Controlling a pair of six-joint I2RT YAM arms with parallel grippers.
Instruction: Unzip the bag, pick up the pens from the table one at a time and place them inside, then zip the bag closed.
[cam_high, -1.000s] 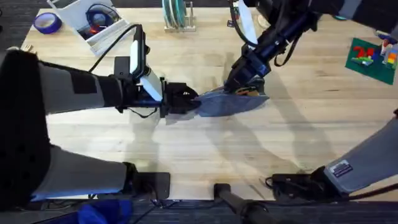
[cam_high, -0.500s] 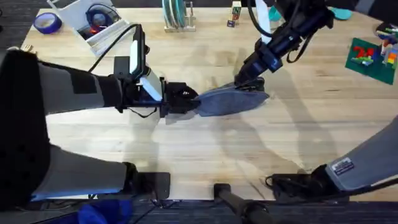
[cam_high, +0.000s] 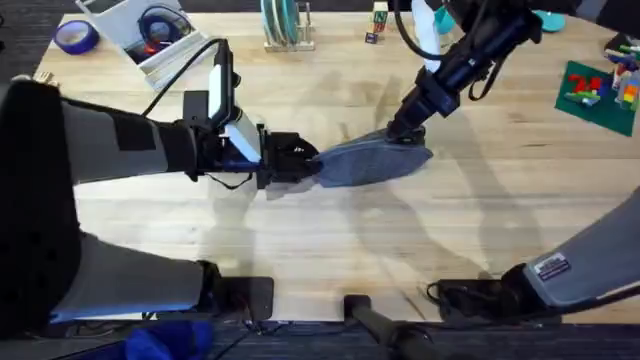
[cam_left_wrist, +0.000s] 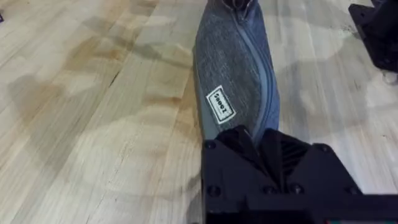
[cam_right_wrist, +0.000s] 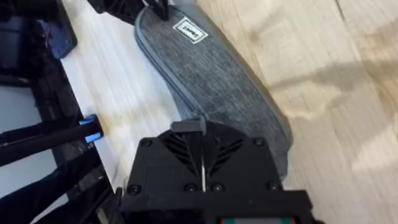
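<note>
The grey-blue bag (cam_high: 368, 163) lies in the middle of the table (cam_high: 300, 240), its zipper line looking closed along most of the top (cam_left_wrist: 252, 59). My left gripper (cam_high: 306, 165) is shut on the bag's left end, just below the white label (cam_left_wrist: 222, 104). My right gripper (cam_high: 402, 130) sits at the bag's right end, fingers pressed together on the small zipper pull (cam_right_wrist: 190, 124). The left gripper's fingers (cam_right_wrist: 144, 9) appear at the bag's far end in the right wrist view. The pens are out of view.
At the back left are a blue tape roll (cam_high: 75, 37) and a white box (cam_high: 140, 40) of odds and ends. A rack of discs (cam_high: 285, 25) stands at the back centre. A green brick plate (cam_high: 595, 90) lies at the right.
My right gripper has slid right along the bag's top to its right end. The dark opening seen there earlier is smaller. The left gripper has kept its hold.
</note>
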